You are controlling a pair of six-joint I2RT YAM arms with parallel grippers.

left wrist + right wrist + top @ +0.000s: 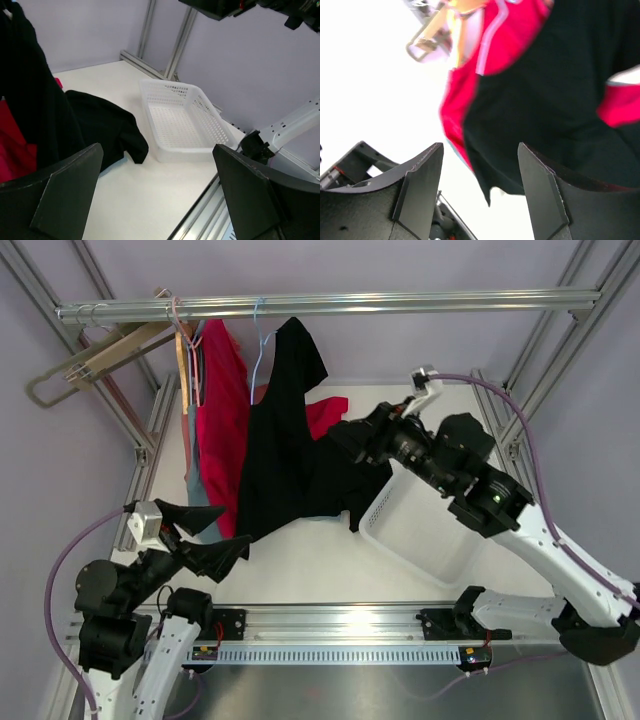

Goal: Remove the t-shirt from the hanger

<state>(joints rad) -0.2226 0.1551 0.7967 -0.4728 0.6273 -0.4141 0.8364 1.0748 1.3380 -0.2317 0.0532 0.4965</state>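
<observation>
A black t-shirt (pixel 285 450) hangs from a light blue hanger (pixel 258 345) on the rail (pixel 420 302). Its lower part drapes onto the white table. It also shows in the left wrist view (pixel 40 110) and the right wrist view (pixel 555 90). My right gripper (pixel 348 440) is open at the shirt's right side, and its jaws (pixel 480 150) face the cloth without closing on it. My left gripper (pixel 205 535) is open and empty near the shirt's lower left hem, with bare table between its jaws (pixel 156 165).
A red shirt (pixel 222 405) and other garments hang left of the black one. A wooden hanger (pixel 110 350) hangs at the rail's left end. A white basket (pixel 420 525) stands on the table at the right, under my right arm. Frame posts stand at the corners.
</observation>
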